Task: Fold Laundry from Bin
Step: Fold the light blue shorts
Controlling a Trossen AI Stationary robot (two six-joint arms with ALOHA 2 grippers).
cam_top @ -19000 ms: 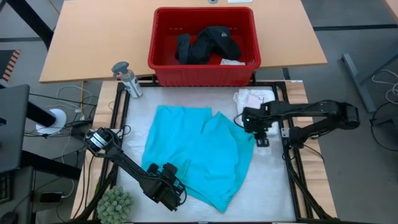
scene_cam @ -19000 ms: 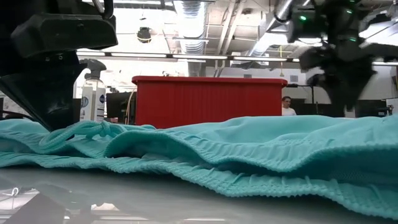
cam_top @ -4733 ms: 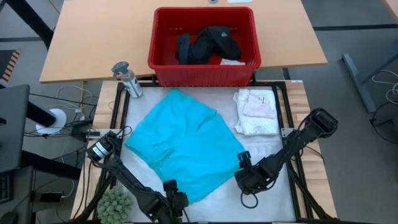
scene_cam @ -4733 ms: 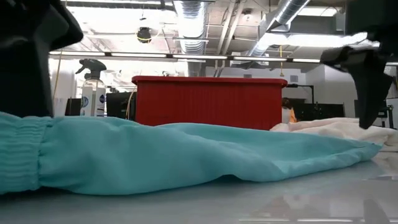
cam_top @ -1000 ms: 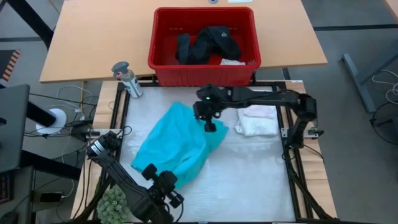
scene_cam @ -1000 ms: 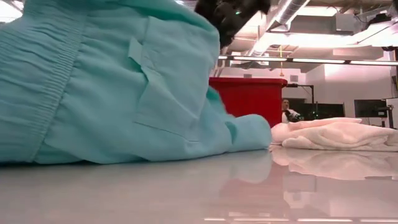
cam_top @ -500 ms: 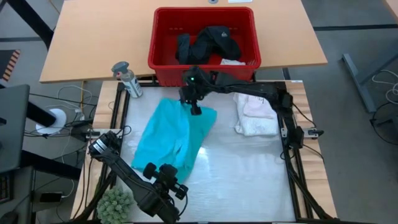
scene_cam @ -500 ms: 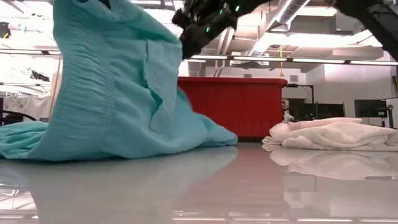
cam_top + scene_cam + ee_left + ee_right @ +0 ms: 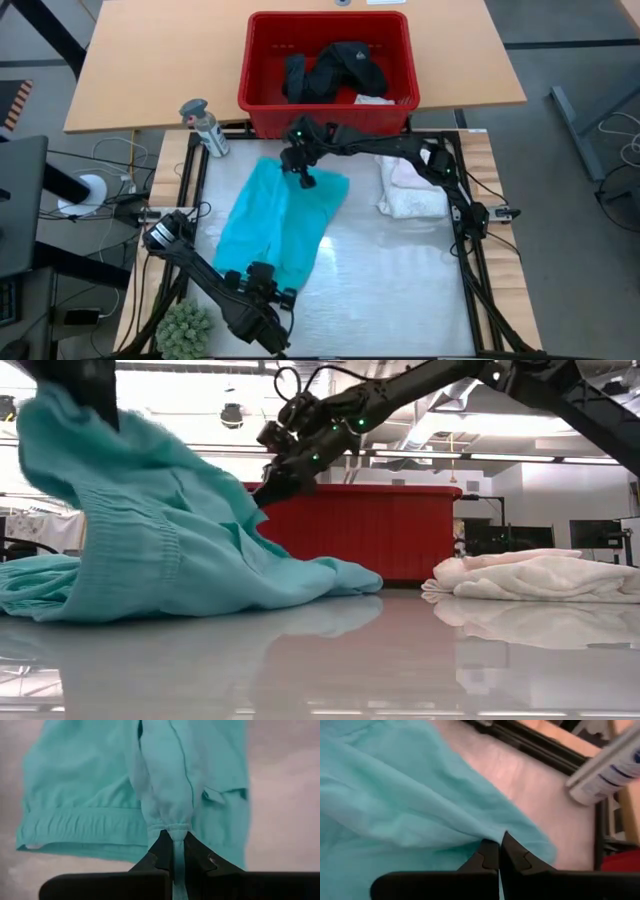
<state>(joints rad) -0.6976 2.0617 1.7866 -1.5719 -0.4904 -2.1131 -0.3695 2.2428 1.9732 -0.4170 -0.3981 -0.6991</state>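
In the high view the turquoise shorts lie folded into a long strip on the white surface (image 9: 400, 290), running from just below the bin (image 9: 327, 62) down toward the lower left of the frame. The right gripper (image 9: 300, 170) reaches across from the right side to the strip's upper end, close to the bin's front wall, and its fingers (image 9: 495, 852) are pressed together, pinching an edge of the shorts (image 9: 395, 810). The left gripper (image 9: 262, 283) sits at the strip's lower end, near the bottom of the frame, and its fingers (image 9: 162, 851) are likewise pinched on a bunched fold of the shorts (image 9: 165, 785). In the low view the shorts hang up off the surface at the frame's left and slope down to a heap in front of the bin (image 9: 390, 525). Black clothing (image 9: 330, 70) lies inside the bin, with a small pale piece (image 9: 372, 99) at its lower right corner. A white and pink folded piece (image 9: 412, 185) rests on the surface to the right of the shorts, apart from them. A spray bottle (image 9: 203, 126) stands at the upper left corner of the surface, and a green spiky ball (image 9: 185, 328) sits at the lower left edge of the frame.
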